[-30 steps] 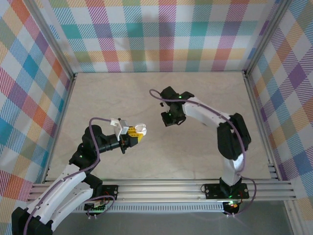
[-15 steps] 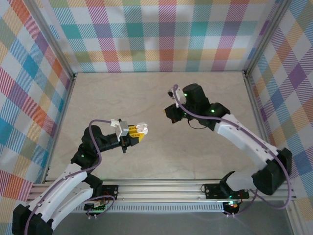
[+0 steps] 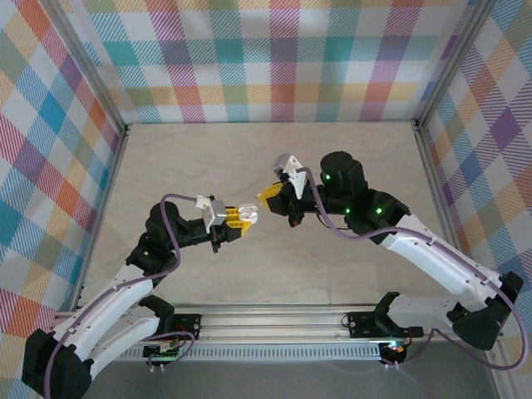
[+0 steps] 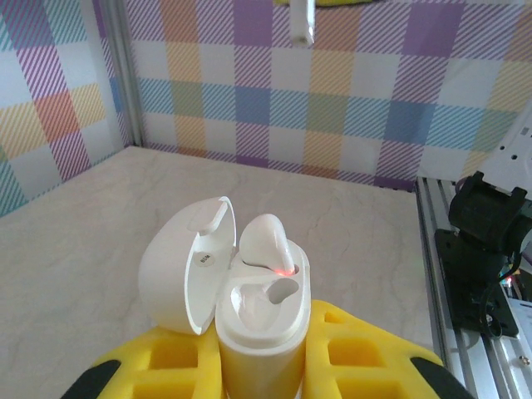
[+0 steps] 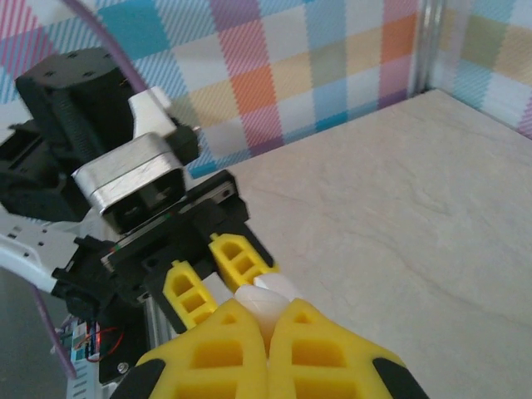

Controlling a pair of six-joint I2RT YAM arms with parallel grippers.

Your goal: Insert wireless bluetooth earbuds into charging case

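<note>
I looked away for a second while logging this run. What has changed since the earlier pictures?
The right gripper, shut on a white earbud, swung left toward the left gripper, while its arm's elbow swept out to the right. The left gripper edged a little toward it. Unchanged: the left gripper keeps the open case clamped, with a seated earbud in it.
</note>
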